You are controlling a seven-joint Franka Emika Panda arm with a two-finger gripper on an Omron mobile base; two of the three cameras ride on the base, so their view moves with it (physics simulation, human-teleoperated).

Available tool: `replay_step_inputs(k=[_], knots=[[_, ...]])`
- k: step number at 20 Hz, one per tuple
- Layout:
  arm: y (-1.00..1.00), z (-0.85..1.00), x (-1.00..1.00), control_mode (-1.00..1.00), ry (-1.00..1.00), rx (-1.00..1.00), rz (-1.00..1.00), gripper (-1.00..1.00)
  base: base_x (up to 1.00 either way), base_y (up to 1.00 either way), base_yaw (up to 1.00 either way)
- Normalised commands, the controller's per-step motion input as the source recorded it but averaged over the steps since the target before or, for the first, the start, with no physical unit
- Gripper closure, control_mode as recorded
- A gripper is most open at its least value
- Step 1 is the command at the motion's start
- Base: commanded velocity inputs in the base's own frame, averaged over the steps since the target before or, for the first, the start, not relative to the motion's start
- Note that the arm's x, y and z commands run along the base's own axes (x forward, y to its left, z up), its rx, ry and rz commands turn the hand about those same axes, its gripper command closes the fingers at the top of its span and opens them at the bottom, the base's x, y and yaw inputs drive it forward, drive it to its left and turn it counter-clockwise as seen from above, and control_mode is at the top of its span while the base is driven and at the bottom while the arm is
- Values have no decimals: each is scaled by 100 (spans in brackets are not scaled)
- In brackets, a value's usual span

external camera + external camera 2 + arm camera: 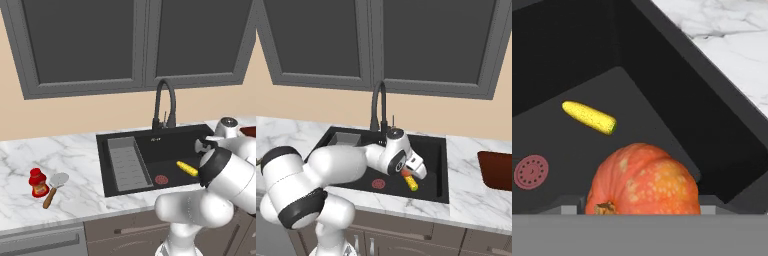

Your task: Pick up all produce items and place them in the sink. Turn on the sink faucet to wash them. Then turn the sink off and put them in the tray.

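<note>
Over the sink (441,165), right of its red drain (531,172), the gripper (415,167) hangs with jaws spread wide around an orange pumpkin-like vegetable (644,180); whether it is gripped or merely resting between them I cannot tell. Near the drain on the basin floor lies the yellow corn cob (589,117); it looks light, stiff and ridged, likely to roll, so I would pinch it across its middle; the orange vegetable looks smooth, rounded and firm, best held across its widest part.
</note>
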Motion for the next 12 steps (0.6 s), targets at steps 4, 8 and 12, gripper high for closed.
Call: replay_step_inputs(k=[4,8,12], knots=[[13,-27,24,-100,2,3,0,100,0,0,0],[14,-31,25,-100,5,0,0,100,0,0,0],[17,-34,24,-100,5,0,0,100,0,0,0]])
